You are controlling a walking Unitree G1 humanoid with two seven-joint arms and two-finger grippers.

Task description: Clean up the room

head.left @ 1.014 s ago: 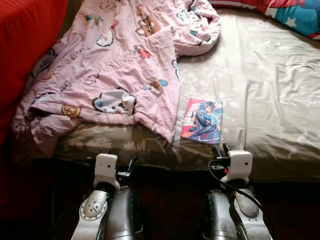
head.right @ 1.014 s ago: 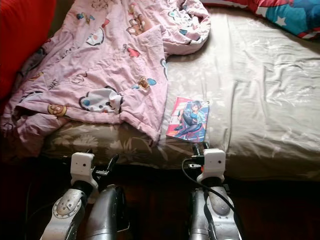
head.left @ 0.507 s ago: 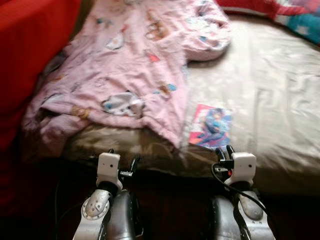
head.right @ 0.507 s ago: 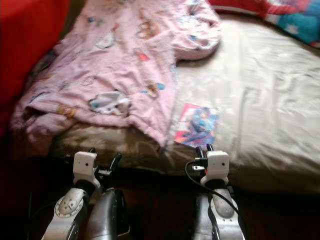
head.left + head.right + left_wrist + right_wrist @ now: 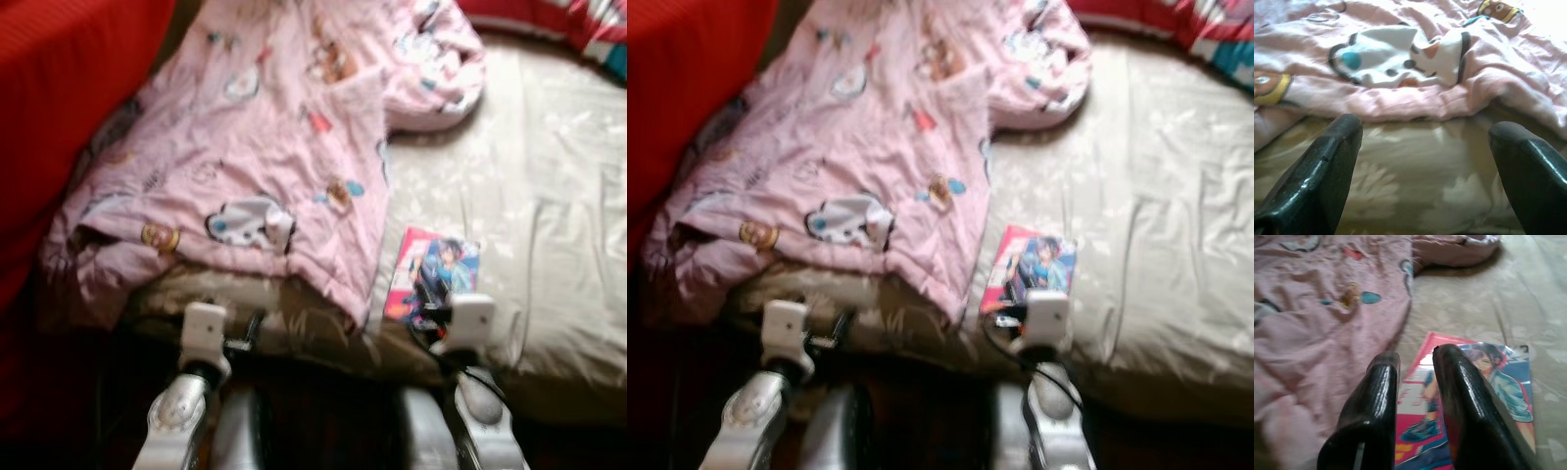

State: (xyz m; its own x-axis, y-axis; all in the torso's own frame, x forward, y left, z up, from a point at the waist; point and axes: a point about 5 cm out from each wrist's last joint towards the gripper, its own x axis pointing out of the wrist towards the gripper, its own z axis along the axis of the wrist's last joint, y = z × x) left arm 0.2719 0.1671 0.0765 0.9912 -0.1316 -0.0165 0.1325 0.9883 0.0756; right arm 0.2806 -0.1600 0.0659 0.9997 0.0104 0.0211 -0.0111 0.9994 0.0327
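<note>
A comic book with a pink and blue cover lies flat on the beige bed sheet, just right of the pink cartoon quilt. My right gripper hovers over the book's near edge. In the right wrist view its fingers stand almost together with nothing between them, and the book lies right below. My left gripper is open at the bed's front edge, facing the quilt's hem, and holds nothing.
A red fabric hangs along the left side of the bed. A red and blue patterned cover lies at the far right corner. The dark floor runs under the bed's front edge. Both eye views are blurred.
The camera has moved closer to the bed and the picture has shifted and blurred. My right gripper now reaches over the book's near edge instead of stopping short of it.
</note>
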